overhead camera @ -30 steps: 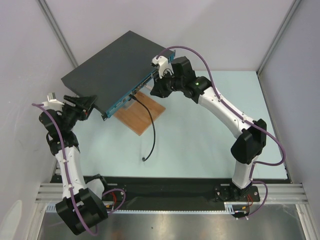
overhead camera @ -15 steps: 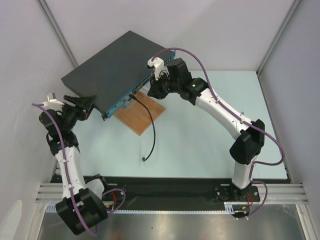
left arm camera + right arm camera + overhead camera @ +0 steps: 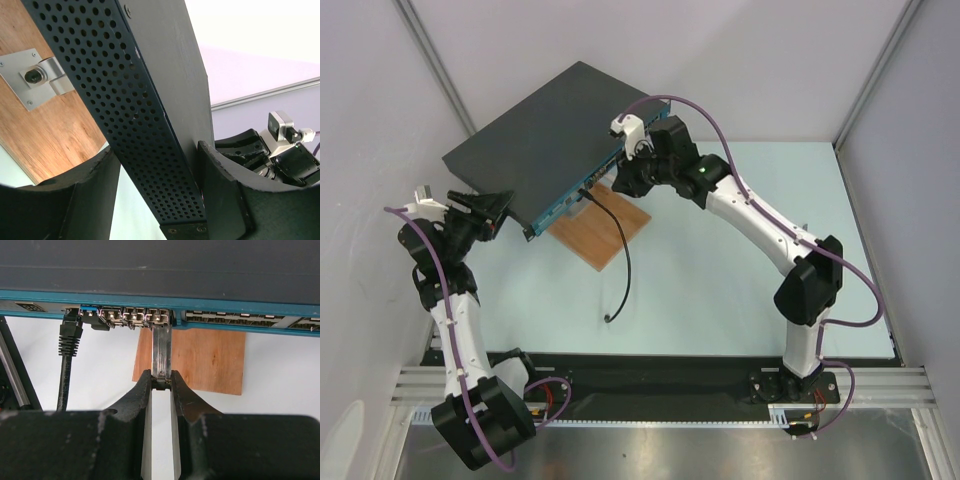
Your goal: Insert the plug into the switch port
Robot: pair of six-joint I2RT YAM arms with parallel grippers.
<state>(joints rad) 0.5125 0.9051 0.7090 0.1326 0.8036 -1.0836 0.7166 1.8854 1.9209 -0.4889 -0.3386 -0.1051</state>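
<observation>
The switch [image 3: 550, 125] is a flat dark grey box with a teal-blue front face [image 3: 150, 299] carrying a row of small sockets. My right gripper [image 3: 161, 382] is shut on the rear end of a slim metal plug [image 3: 161, 352]. The plug's front end sits in a socket near the middle of the row. In the top view the right gripper [image 3: 618, 178] is right at the switch's front edge, and the plug is hidden there. My left gripper [image 3: 156, 149] straddles the switch's near left corner, its perforated side [image 3: 135, 125] between the fingers.
A black cable [image 3: 623, 255] is plugged into a socket further left [image 3: 70, 332] and trails onto the pale table [image 3: 720, 290]. A brown wooden board [image 3: 610, 232] lies under the switch's front edge, with a metal bracket [image 3: 37, 80] on it. White walls close in on three sides.
The right arm has shifted left and toward the switch's front face, with the plug still in its grip. The left arm and the switch have not moved.
</observation>
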